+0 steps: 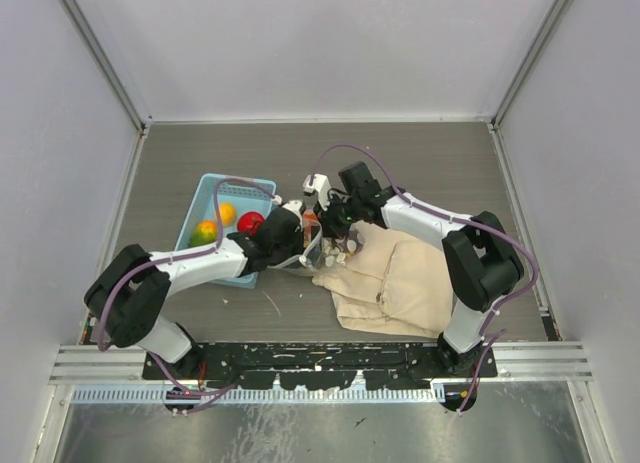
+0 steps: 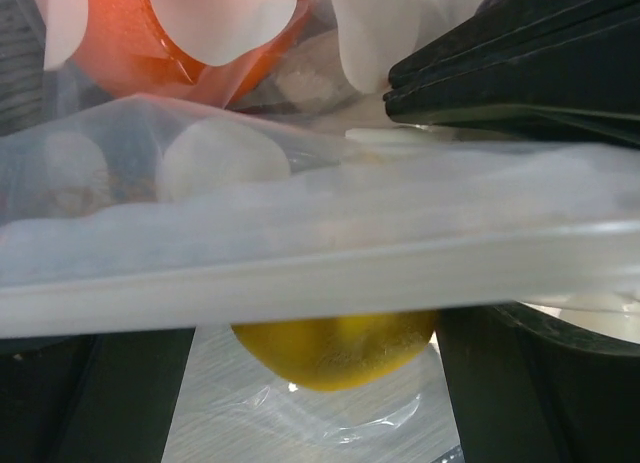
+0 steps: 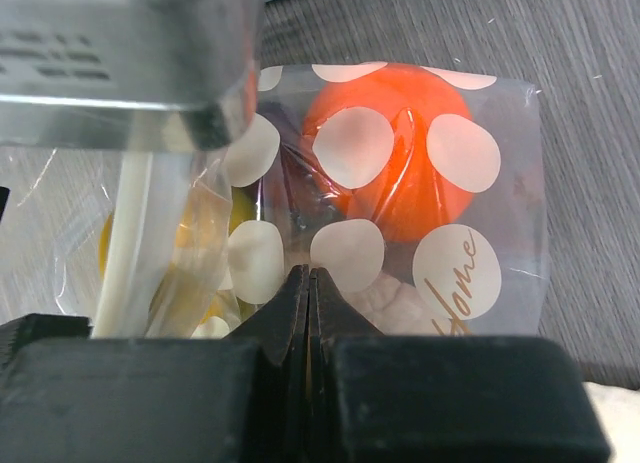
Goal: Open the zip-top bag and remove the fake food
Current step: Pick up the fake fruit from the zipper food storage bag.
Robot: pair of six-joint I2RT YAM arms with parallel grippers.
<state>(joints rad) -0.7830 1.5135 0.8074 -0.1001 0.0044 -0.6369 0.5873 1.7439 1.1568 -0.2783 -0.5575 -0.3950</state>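
The zip-top bag (image 1: pixel 325 248) lies in the middle of the table (image 1: pixel 430 163), between the two grippers. The right gripper (image 3: pixel 310 283) has its fingers pressed together, pinching the bag's thin plastic. The left gripper (image 1: pixel 303 243) has its fingers spread wide, and the zip strip (image 2: pixel 320 278) runs across between them. Some fake food (image 3: pixel 400 198), orange and yellow, sits inside the bag. At 9 o'clock from the bag is a blue basket (image 1: pixel 238 181) with more fake food in it. At 4 o'clock lies a beige cloth bag (image 1: pixel 400 283).

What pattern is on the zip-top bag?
The zip-top bag has white oval spots; best in right wrist view.
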